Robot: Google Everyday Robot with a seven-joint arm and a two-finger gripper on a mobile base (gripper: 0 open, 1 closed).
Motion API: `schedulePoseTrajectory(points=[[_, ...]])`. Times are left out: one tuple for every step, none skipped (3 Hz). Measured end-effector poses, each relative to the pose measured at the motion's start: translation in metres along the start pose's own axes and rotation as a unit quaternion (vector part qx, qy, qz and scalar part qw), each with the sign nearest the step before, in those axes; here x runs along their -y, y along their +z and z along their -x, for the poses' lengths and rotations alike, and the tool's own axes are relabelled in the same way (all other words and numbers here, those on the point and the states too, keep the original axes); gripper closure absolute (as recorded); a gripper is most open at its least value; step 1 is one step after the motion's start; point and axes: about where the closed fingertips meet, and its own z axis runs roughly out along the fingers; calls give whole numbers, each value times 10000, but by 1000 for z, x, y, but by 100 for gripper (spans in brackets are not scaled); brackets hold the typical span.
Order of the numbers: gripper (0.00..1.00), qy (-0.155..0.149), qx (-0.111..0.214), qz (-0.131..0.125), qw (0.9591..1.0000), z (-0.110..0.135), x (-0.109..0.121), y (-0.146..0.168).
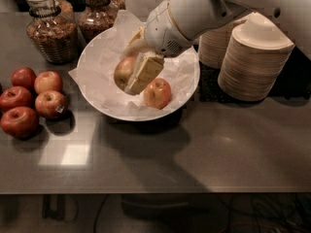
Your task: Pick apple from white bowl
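Note:
The white bowl [110,110], lined with crumpled white paper, stands on the dark counter at centre. Two apples are in it. The paler, dull red and yellow-green apple [123,71] is held up off the bowl's bottom on the left side. A brighter pink-orange apple [157,93] lies to its right. My gripper [126,74] reaches down into the bowl from the upper right. One cream finger [144,73] presses the pale apple's right side and the other comes over its far side. The gripper is shut on that apple. The white arm hides the bowl's back right part.
A group of dark red apples [29,99] lies on the counter to the left of the bowl. Two glass jars [49,29] [98,14] stand behind it. Stacks of beige paper bowls [255,57] stand to the right. The counter's front edge runs along the bottom.

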Motion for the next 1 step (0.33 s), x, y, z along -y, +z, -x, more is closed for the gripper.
schedulePoseTrajectory(points=[[100,0,0,0,10000,0,0,0]])
